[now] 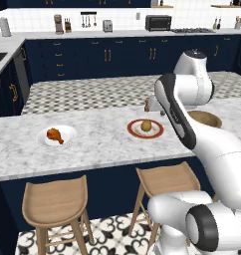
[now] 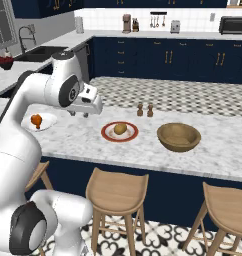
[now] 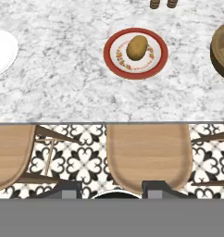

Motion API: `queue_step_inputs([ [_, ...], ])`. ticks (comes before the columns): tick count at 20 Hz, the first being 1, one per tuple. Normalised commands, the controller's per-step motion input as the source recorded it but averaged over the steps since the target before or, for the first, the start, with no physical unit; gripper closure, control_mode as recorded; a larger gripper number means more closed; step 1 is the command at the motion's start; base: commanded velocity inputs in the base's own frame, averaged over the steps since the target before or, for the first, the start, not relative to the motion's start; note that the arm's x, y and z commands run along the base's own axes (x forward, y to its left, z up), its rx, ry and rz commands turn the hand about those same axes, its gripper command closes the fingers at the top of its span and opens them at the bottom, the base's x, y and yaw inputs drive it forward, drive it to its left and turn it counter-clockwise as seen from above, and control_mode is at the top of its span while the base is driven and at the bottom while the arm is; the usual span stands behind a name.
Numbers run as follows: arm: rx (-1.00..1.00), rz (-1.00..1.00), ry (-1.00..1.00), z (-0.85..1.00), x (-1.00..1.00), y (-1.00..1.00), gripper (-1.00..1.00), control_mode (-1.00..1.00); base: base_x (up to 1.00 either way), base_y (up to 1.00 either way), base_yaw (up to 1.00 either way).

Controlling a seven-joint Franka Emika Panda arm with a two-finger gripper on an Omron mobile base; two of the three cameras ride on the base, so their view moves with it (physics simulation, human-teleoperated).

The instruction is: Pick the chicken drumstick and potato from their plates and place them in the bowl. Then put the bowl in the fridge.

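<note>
The chicken drumstick (image 1: 55, 134) lies on the plain white plate (image 1: 67, 130) at the left of the marble island counter. On the red-rimmed plate (image 3: 113, 58) in the middle sits the potato (image 3: 137, 47). The empty wooden bowl (image 2: 179, 136) stands to the right of it. My gripper (image 2: 79, 114) hovers high over the counter's front edge, between the two plates and left of the potato. In the hand view its fingertips (image 3: 70, 190) stand apart with nothing between them. The fridge is out of view.
Two small shakers (image 2: 145, 110) stand behind the potato's plate. Wooden stools (image 2: 118, 192) line the near side of the island. A sink (image 2: 40, 52) and navy cabinets lie beyond the patterned floor.
</note>
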Motion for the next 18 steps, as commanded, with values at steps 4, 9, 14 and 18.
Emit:
queue_step_inputs([
  [4,-0.06,0.00,0.05,-0.25,0.11,-0.14,-1.00,-1.00,0.00,0.00,0.00],
  [9,-0.02,0.00,0.05,-0.51,0.73,-0.44,-1.00,-1.00,0.00,0.00,0.00],
  [14,0.00,-0.02,0.16,-0.45,1.00,-0.30,-1.00,-1.00,0.00,0.00,0.00],
  [18,0.00,-0.01,0.16,-0.34,1.00,-0.11,-1.00,-1.00,0.00,0.00,0.00],
])
